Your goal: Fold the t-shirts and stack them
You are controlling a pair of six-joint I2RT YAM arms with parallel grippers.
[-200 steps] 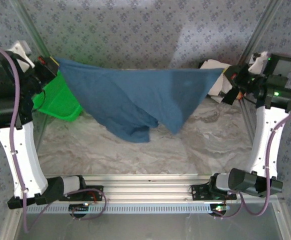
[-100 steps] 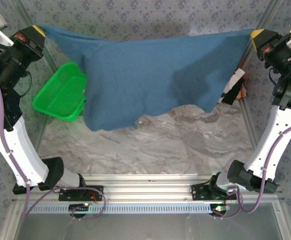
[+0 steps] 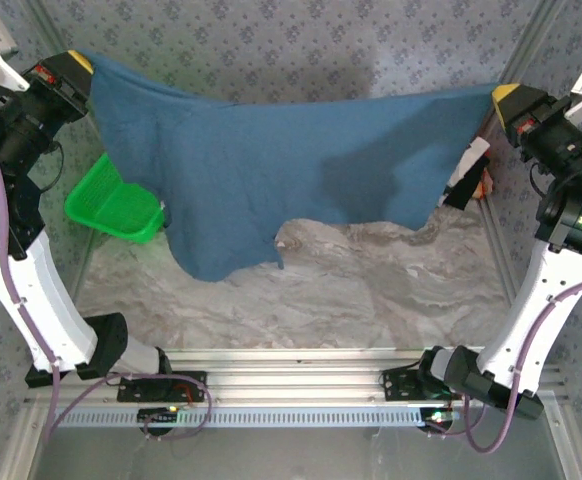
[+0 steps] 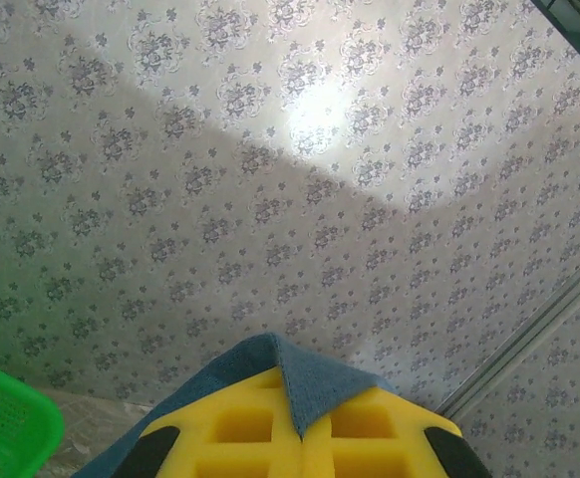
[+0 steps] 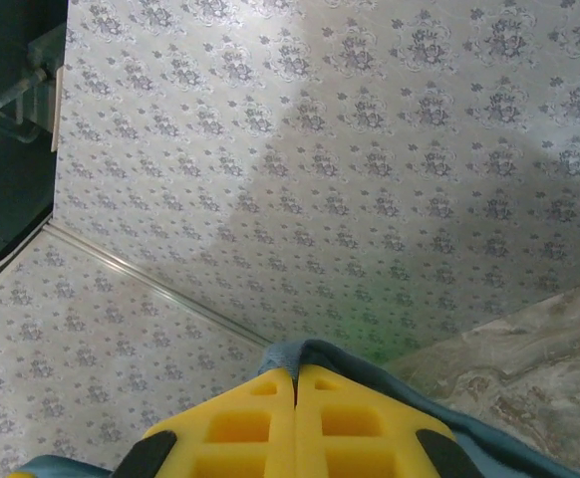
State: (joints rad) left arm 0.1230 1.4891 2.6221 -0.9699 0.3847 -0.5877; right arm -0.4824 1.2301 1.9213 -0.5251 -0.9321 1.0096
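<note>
The dusty-blue t-shirt (image 3: 291, 170) hangs spread wide in the air between both arms, its lower edge dangling over the marble table (image 3: 351, 300). My left gripper (image 3: 79, 62) is shut on its upper left corner; that blue corner (image 4: 315, 383) pokes out between the yellow fingers (image 4: 230, 428). At the upper right, my right gripper (image 3: 503, 93) is shut on the other corner, whose cloth (image 5: 315, 354) bunches over the yellow fingertips (image 5: 340, 418). Folded t-shirts, white with black patches (image 3: 466, 172), lie at the table's right edge, partly hidden by the hanging shirt.
A green plastic mesh basket (image 3: 114, 200) sits at the table's left side, partly behind the hanging shirt, and its corner (image 4: 6, 423) appears low in the left wrist view. Patterned walls and metal frame posts enclose the table. The near half of the marble top is bare.
Both grippers rose and spread apart, pulling the bunched blue shirt open into a wide hanging sheet. Over the last half second the shirt's lower edge swung slightly and the right gripper shifted a little.
</note>
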